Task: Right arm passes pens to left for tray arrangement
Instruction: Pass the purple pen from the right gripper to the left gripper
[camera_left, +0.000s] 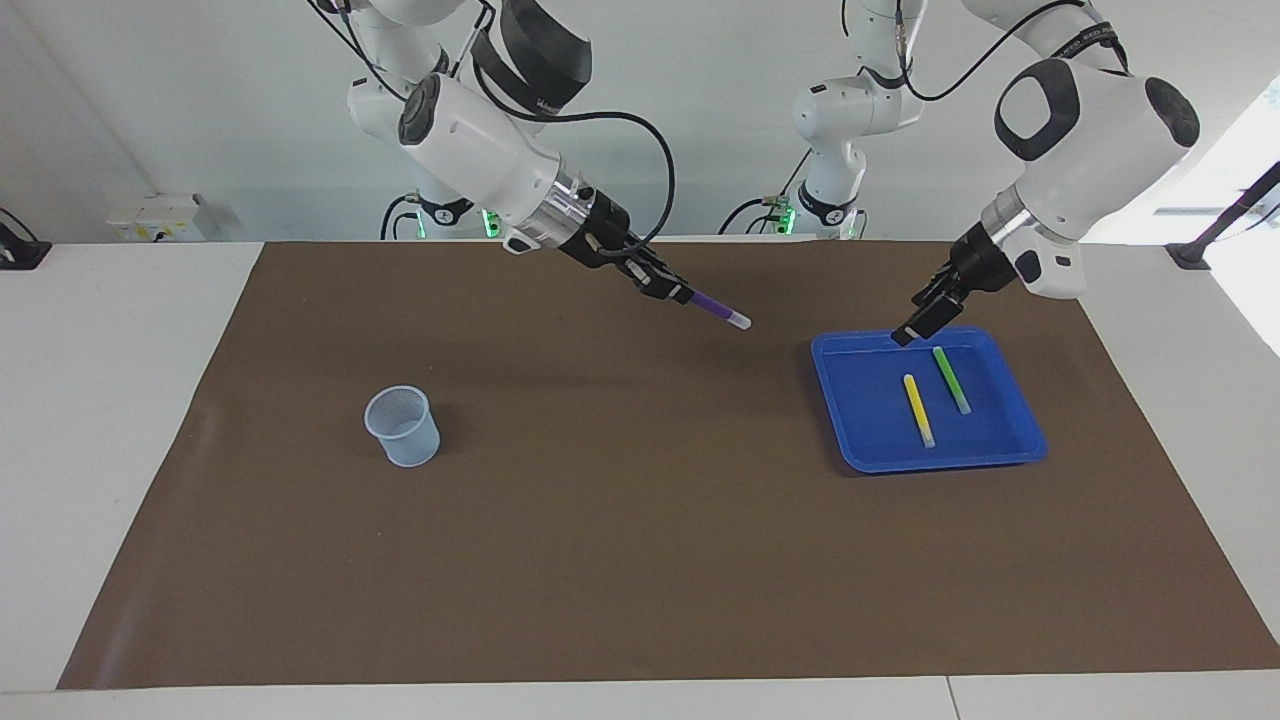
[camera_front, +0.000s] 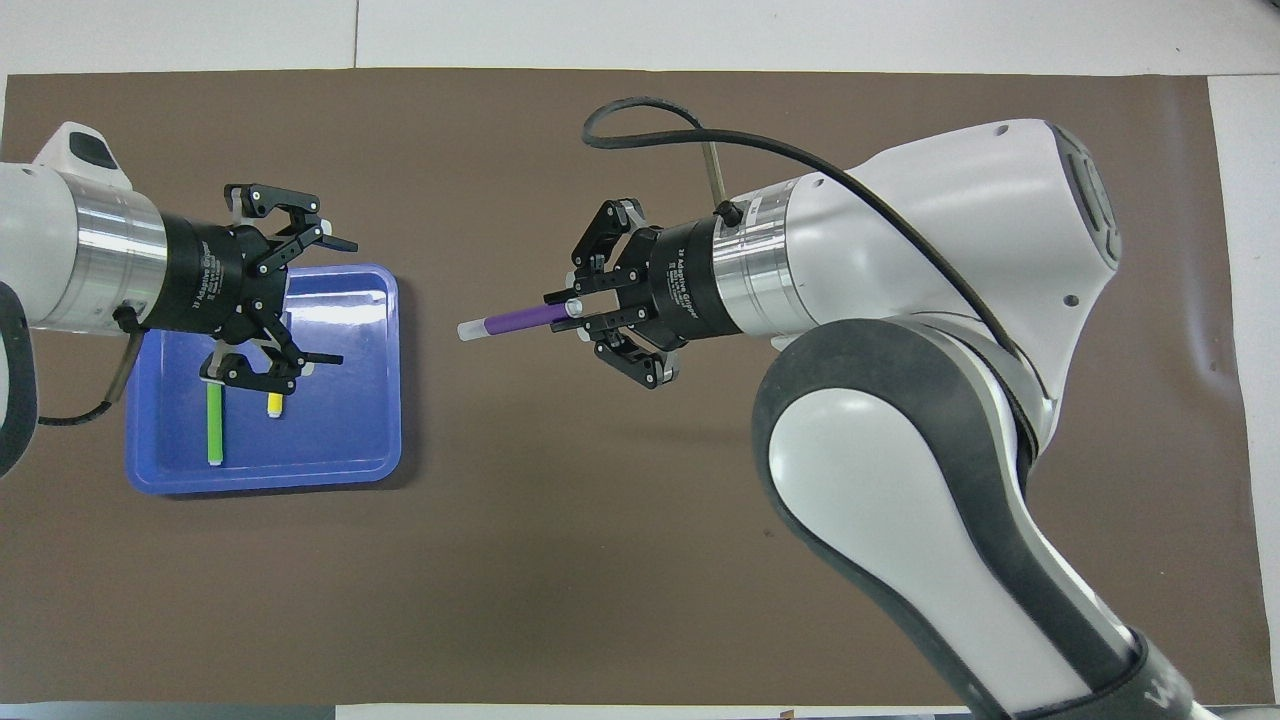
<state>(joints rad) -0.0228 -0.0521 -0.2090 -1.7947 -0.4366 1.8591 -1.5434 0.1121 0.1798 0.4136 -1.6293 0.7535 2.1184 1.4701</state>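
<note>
At the left of the facing view, lower than centre, a pale blue mesh cup (camera_left: 402, 426) stands upright on the brown mat (camera_left: 640, 560), with no pens showing in it. It is well apart from both arms.

Above and right of it, near the top centre of that view, the right gripper (camera_left: 668, 283) hangs in the air over bare mat. Its fingers are pinched on the dark end of the purple pen (camera_left: 722, 311), which sticks out toward the tray with its pale tip leading and tilted slightly down. The grip takes only the end of the barrel, so the long free part could swing or slip if the other gripper bumps it. A release before the receiving fingers have closed would drop the pen onto the mat short of the tray.

Further right, the left gripper (camera_left: 917, 327) hovers over the upper rim of the blue tray (camera_left: 850, 400), with its fingers spread wide in the overhead view. A gap of bare mat separates it from the purple pen's tip, so the handover is not yet made. If it closes off-centre or on the pale tip alone, the pen may twist out.

In the tray the yellow pen (camera_left: 918, 410) and green pen (camera_left: 952, 380) lie side by side, close but not touching. A careless placing of the third pen could knock either one askew.
</note>
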